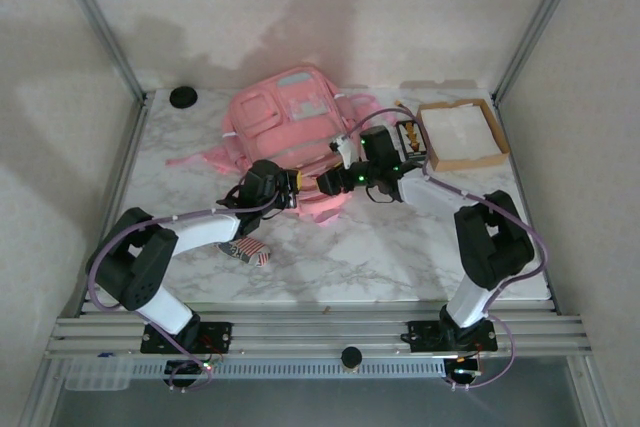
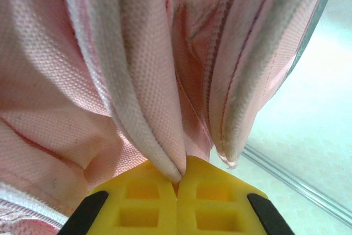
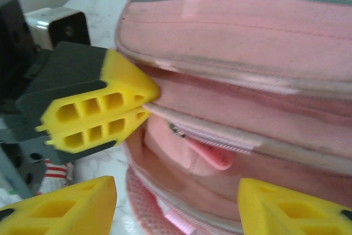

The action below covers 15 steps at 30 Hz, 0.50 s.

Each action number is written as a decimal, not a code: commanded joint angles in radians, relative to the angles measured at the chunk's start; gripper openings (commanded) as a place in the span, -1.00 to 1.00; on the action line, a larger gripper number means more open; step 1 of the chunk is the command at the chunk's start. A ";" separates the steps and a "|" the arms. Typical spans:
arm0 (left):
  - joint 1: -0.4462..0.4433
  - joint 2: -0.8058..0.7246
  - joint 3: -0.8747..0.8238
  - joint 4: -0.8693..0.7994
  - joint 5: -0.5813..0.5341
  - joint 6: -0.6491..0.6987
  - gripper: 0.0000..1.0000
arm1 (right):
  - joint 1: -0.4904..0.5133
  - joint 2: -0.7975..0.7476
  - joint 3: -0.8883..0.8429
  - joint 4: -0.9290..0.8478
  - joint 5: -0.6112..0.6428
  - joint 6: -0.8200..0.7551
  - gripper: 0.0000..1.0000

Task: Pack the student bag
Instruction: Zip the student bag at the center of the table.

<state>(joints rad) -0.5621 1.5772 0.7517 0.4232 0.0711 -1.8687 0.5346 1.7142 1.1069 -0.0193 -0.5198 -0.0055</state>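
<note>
Table: a marble-patterned table (image 1: 380, 247) is carrying every item, with both arm bases sitting at its near edge.
Striped item: a small red-and-white striped item (image 1: 247, 251) is lying on the table under the left forearm, near the front; what it is cannot be told.
Left gripper: the left gripper (image 2: 177, 182) is reaching to the near end of the student bag (image 1: 285, 112). Its yellow fingertips are pressing together and pinching a pale-edged fold of the pink fabric.
Right gripper: the right gripper (image 3: 176, 202) is pointing at the same near end from the right, just beside the left gripper. Its jaws are standing spread, one fingertip on each side of the bag's gaping mouth, and are clamping nothing.
Zip pull: a pink zip pull (image 3: 212, 158) is hanging inside the opening, between the lifted edge and the lower lip.
Student bag: it is lying flat at the middle of the table, front pockets facing up, with its far end toward the back wall and its straps trailing to the left and right.
Cardboard box: a shallow brown cardboard box (image 1: 470, 160) is sitting to the right of the bag, apart from it.
Dark item: a small dark item (image 1: 411, 137) is resting just beside the box's left wall.
Black disc: a round black disc (image 1: 183, 97) is sitting at the far left corner.
</note>
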 commanded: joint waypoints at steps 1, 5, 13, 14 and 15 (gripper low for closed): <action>0.013 -0.034 0.049 0.045 -0.010 0.034 -1.00 | 0.006 0.055 0.065 -0.049 0.066 -0.079 0.12; 0.013 -0.028 0.059 0.045 -0.004 0.037 -1.00 | 0.032 0.072 0.075 -0.057 0.096 -0.108 0.06; 0.013 -0.023 0.080 0.032 -0.001 0.052 -1.00 | 0.072 0.106 0.074 -0.040 0.127 -0.127 0.02; 0.013 -0.023 0.080 0.031 -0.001 0.053 -1.00 | 0.076 0.107 0.071 -0.028 0.147 -0.126 0.04; 0.013 -0.023 0.080 0.030 0.001 0.054 -1.00 | 0.077 0.112 0.065 -0.012 0.170 -0.123 0.04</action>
<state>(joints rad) -0.5602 1.5772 0.7780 0.3973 0.0746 -1.8473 0.6037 1.8015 1.1591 -0.0467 -0.3996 -0.1104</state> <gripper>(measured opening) 0.036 0.521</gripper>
